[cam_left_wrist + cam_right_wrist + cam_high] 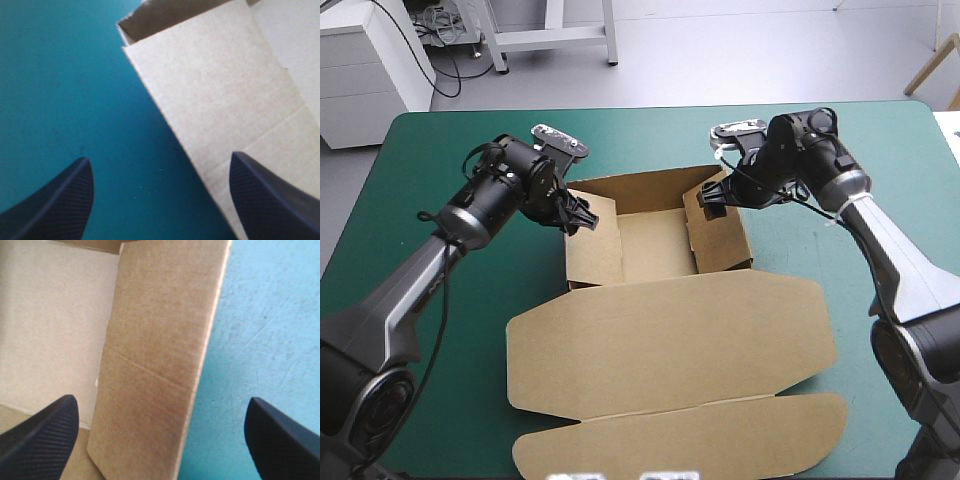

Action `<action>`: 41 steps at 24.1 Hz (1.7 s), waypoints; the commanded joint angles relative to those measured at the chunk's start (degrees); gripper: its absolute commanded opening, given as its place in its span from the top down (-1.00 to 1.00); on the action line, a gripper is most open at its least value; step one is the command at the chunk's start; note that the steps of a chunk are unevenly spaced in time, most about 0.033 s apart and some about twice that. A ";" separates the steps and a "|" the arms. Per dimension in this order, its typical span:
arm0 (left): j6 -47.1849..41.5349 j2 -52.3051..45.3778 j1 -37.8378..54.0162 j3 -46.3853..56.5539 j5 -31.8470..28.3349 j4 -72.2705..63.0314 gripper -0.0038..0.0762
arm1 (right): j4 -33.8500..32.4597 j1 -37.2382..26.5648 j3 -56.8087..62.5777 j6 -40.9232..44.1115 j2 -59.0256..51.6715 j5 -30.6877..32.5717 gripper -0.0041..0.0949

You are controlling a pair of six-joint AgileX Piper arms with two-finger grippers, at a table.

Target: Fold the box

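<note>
The brown box (660,300) lies mid-table as an open tray with its walls raised, its lid panel and front flap flat toward the near edge. My left gripper (582,215) is open at the tray's left wall (220,95), one finger over the board, the other over the cover. My right gripper (712,200) is open at the right wall flap (155,370), which leans inward between its fingers. Neither holds the board.
The teal-green cover (440,160) shows around the box on the left, right and far sides. The flat lid (670,350) and its front flap (690,435) take up the near middle of the table.
</note>
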 commanded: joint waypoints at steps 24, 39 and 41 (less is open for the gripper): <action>2.60 -38.32 -0.19 34.92 -3.27 2.55 0.92 | -2.18 -0.04 -1.45 -1.71 -7.73 -3.43 -0.66; -2.04 -39.23 -0.19 43.18 -5.18 3.60 0.93 | -2.09 -0.04 -1.45 -1.96 7.01 -5.48 -0.10; -2.04 -39.23 -0.19 43.18 -5.18 3.73 0.93 | -2.09 -0.04 -1.45 -1.96 7.01 -5.85 0.36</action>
